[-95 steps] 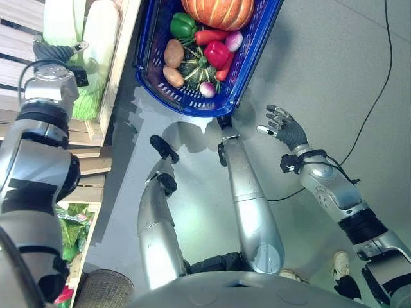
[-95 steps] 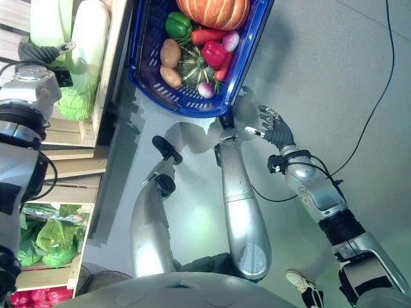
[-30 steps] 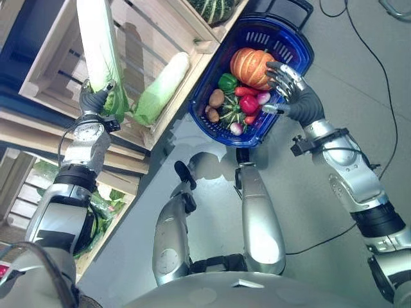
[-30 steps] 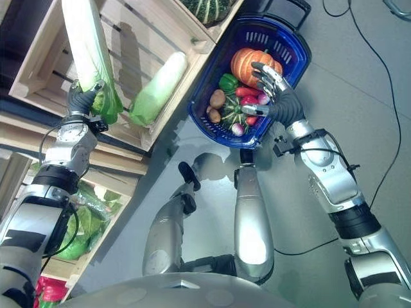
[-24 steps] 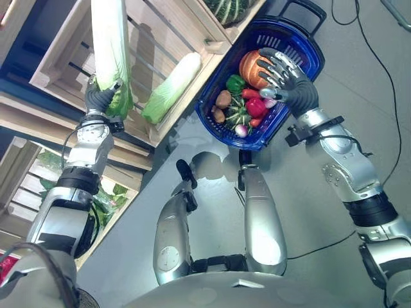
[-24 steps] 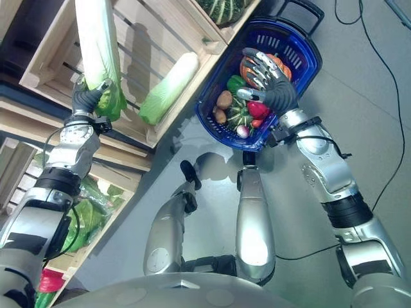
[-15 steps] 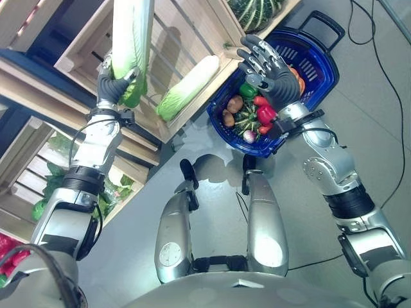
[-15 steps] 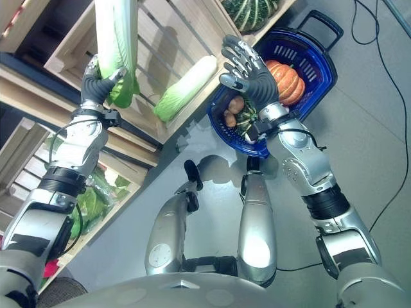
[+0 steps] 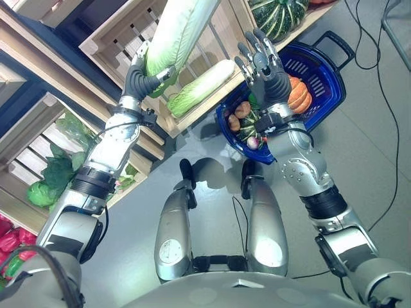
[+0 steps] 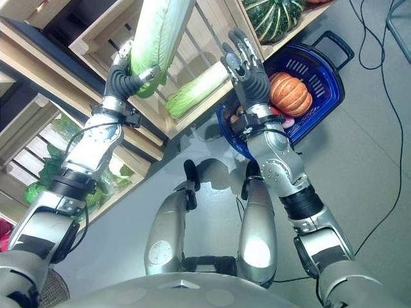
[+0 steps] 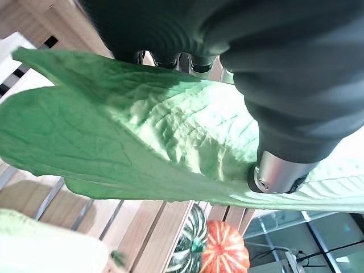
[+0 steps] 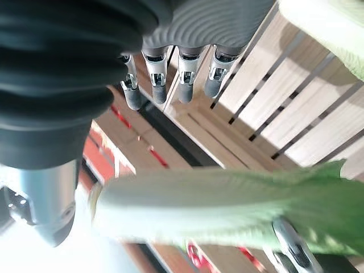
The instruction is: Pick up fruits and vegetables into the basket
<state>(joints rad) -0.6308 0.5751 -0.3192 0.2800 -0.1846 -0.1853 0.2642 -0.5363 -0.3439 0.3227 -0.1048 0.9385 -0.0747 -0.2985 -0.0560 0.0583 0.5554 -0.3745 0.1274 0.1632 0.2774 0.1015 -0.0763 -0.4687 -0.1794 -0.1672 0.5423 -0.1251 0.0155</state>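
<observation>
High in front of the wooden slatted crate (image 9: 212,38), you see the long pale-green napa cabbage (image 9: 176,35) clamped at its leafy end in your left robot hand (image 9: 142,78). Your right robot hand (image 9: 264,67) hangs beside it, fingers spread straight, above the blue plastic basket (image 9: 324,77) on the floor holding an orange pumpkin (image 10: 290,94). A second cabbage (image 9: 200,88) lies in the crate.
</observation>
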